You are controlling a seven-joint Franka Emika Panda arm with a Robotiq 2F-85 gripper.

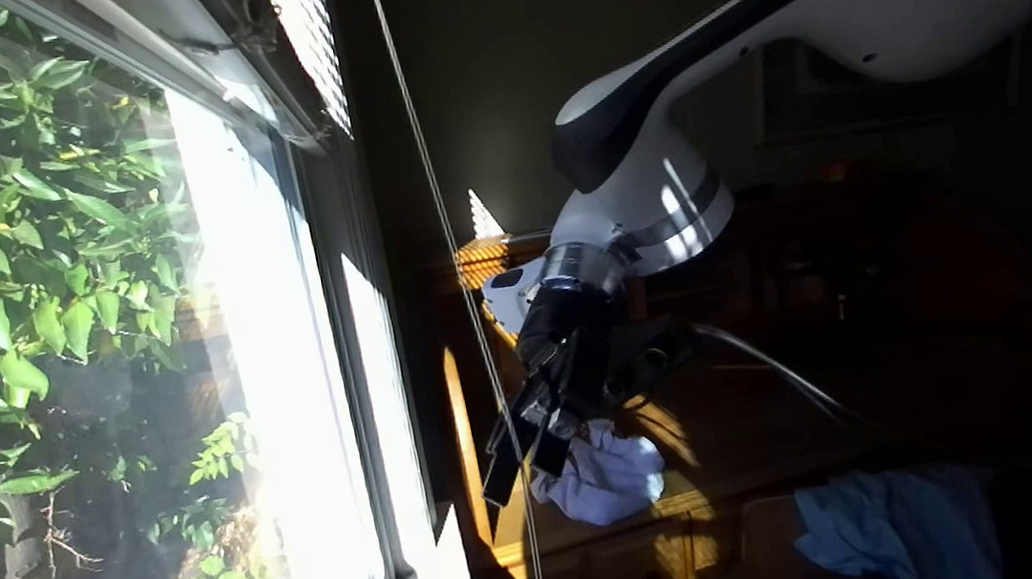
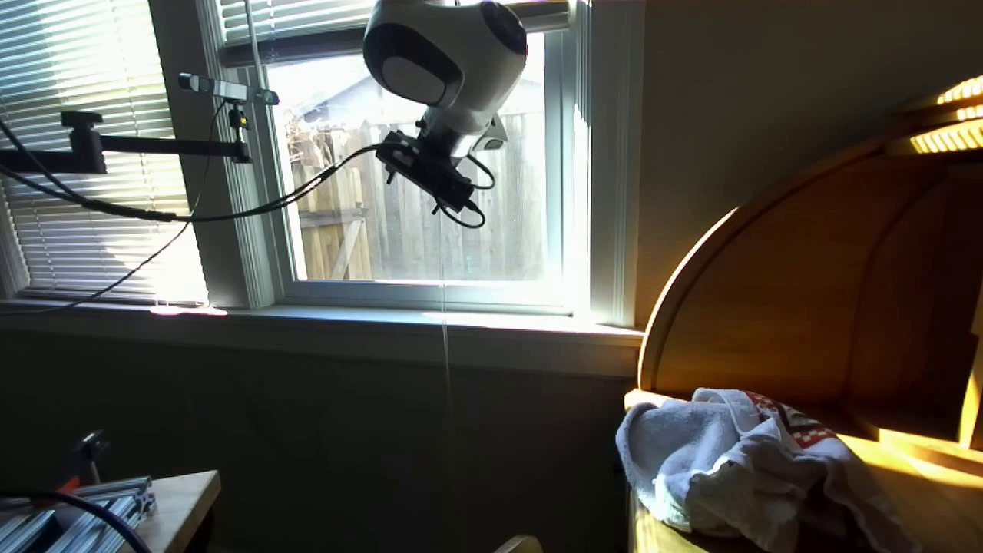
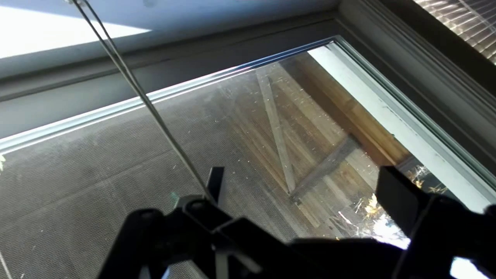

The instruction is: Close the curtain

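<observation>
White blind (image 2: 307, 17) hangs high on the window (image 2: 491, 246), which is uncovered below it: not closed, most of the lowering looks left. Gripper (image 3: 303, 182) spread wide, nothing pinched; cord (image 3: 153, 110) runs close beside it, touching or not I can't tell.

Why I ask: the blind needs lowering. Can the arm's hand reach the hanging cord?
Probably yes: the open hand is right by the cord, nothing visible blocking. The cord appears just outside one finger, so a sideways shift may help.
</observation>
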